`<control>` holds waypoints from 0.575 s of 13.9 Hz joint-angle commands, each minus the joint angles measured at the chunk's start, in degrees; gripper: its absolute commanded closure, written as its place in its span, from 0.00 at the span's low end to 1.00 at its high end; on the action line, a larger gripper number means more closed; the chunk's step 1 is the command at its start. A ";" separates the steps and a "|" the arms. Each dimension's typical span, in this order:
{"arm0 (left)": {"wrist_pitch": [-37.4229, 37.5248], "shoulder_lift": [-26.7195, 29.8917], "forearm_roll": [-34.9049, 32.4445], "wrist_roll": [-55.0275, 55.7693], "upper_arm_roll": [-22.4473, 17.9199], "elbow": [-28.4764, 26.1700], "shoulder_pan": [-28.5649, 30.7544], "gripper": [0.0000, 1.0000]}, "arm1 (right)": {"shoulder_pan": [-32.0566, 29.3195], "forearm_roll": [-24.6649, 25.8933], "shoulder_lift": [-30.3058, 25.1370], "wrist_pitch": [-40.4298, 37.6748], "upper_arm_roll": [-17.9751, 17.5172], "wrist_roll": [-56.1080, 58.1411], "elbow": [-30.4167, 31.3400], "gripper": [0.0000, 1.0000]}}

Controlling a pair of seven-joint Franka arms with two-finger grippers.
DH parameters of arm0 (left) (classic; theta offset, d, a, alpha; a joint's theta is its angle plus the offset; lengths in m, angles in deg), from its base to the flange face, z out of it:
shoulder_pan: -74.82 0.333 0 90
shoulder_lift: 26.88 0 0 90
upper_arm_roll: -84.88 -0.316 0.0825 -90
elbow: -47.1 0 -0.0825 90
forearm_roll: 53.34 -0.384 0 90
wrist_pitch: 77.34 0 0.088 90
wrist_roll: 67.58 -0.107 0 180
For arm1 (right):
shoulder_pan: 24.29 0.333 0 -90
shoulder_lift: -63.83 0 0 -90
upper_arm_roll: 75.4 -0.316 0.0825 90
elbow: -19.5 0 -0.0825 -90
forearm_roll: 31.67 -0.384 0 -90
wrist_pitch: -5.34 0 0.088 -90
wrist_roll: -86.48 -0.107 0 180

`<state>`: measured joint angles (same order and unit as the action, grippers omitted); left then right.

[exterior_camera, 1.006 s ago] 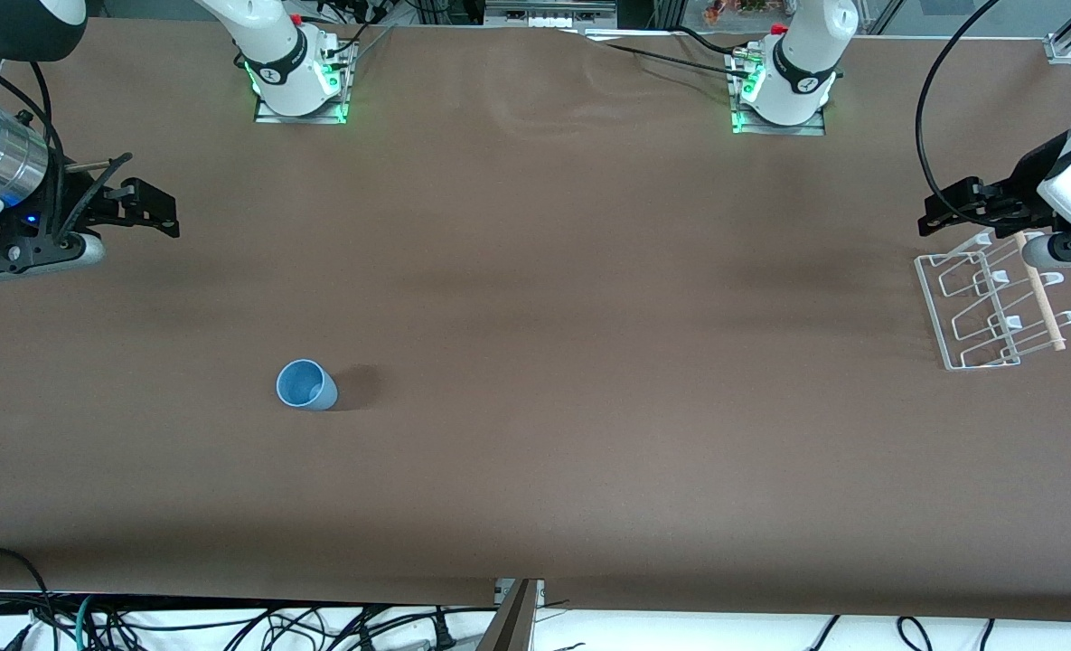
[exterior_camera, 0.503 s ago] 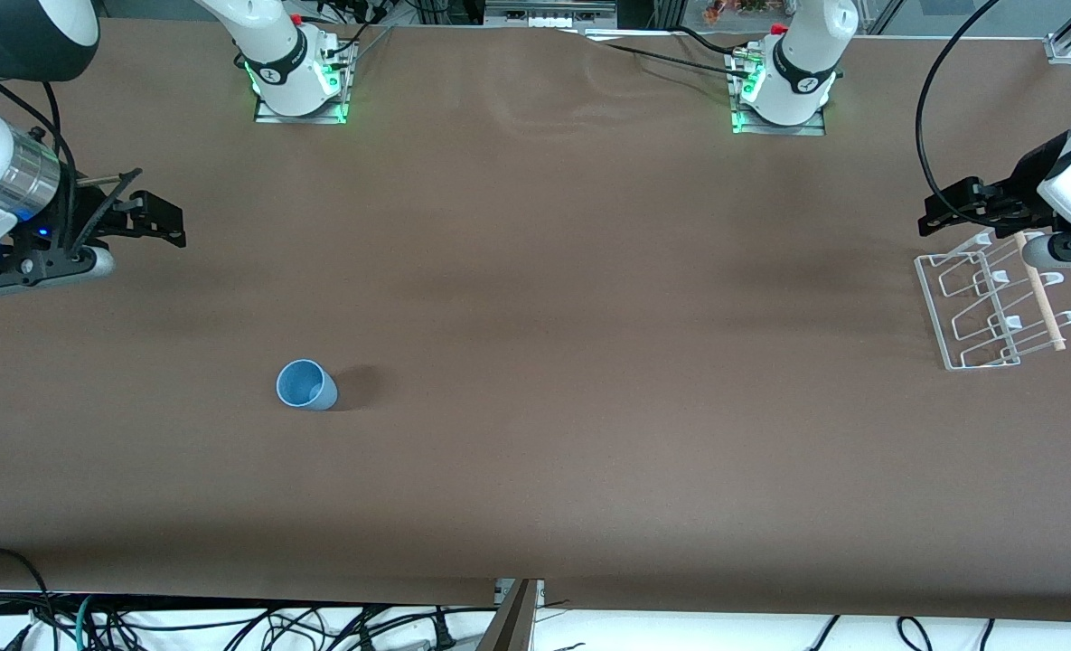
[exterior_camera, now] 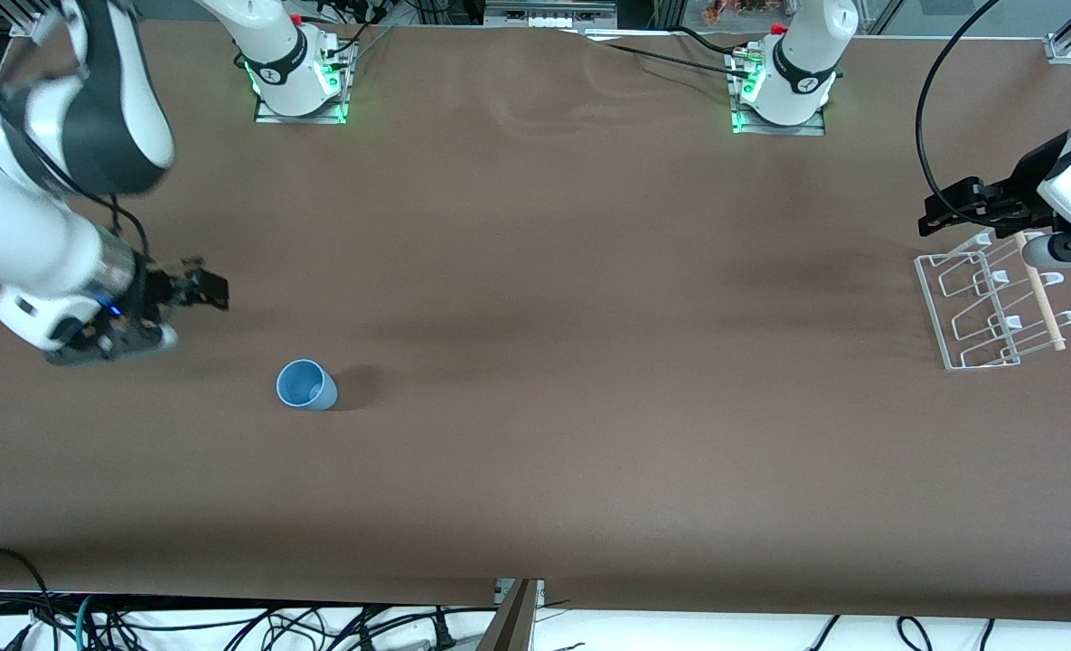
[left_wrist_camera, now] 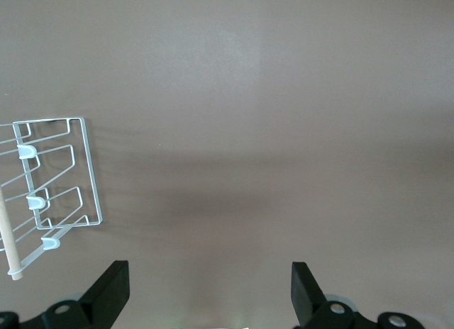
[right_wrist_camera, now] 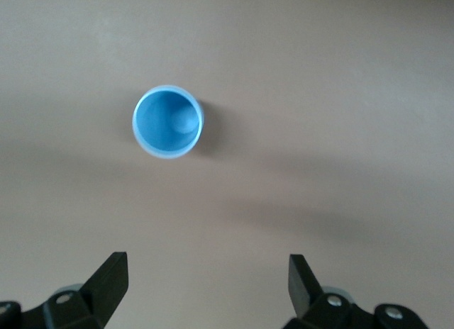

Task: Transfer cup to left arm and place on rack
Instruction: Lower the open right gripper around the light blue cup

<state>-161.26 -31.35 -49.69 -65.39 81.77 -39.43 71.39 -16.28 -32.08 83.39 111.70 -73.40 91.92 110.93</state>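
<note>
The light-blue cup point(exterior_camera: 306, 385) stands upright and alone on the brown table point(exterior_camera: 553, 362), in the lower left part of the front view, its open mouth facing up. In the right wrist view the cup point(right_wrist_camera: 168, 122) sits in the upper left part of the frame, clear of both black fingers point(right_wrist_camera: 106, 281), with its hollow inside showing.

The right gripper point(exterior_camera: 205, 289) hangs at the left edge of the front view, over the table at the right arm's end, above and a little to the left of the cup in that frame, not touching it. Its fingers are spread wide apart with nothing between them.

The white wire rack point(exterior_camera: 991, 307) lies at the right edge of the front view, at the left arm's end of the table, with its light wooden dowel point(exterior_camera: 1044, 303) running along one side. The left gripper point(exterior_camera: 951, 210) waits over the table just beside the rack's upper end in that frame. In the left wrist view its fingers point(left_wrist_camera: 110, 290) stand well apart and hold nothing, and the rack point(left_wrist_camera: 53, 183) shows at the left edge of that frame.
</note>
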 commanded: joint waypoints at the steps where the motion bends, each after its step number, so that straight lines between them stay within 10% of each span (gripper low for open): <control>1: 0.42 -0.98 0.83 0.01 -0.15 1.80 -0.18 0.00 | 0.16 0.58 7.14 7.17 -0.06 1.06 -0.98 0.01; 8: 0.42 -0.98 0.83 0.01 -0.15 1.80 -0.18 0.00 | 1.83 0.50 15.77 14.84 -0.06 -0.34 -3.89 0.02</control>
<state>-161.26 -31.36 -49.69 -65.39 81.81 -39.41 71.36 -14.77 -32.06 97.54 126.20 -73.43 92.02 109.04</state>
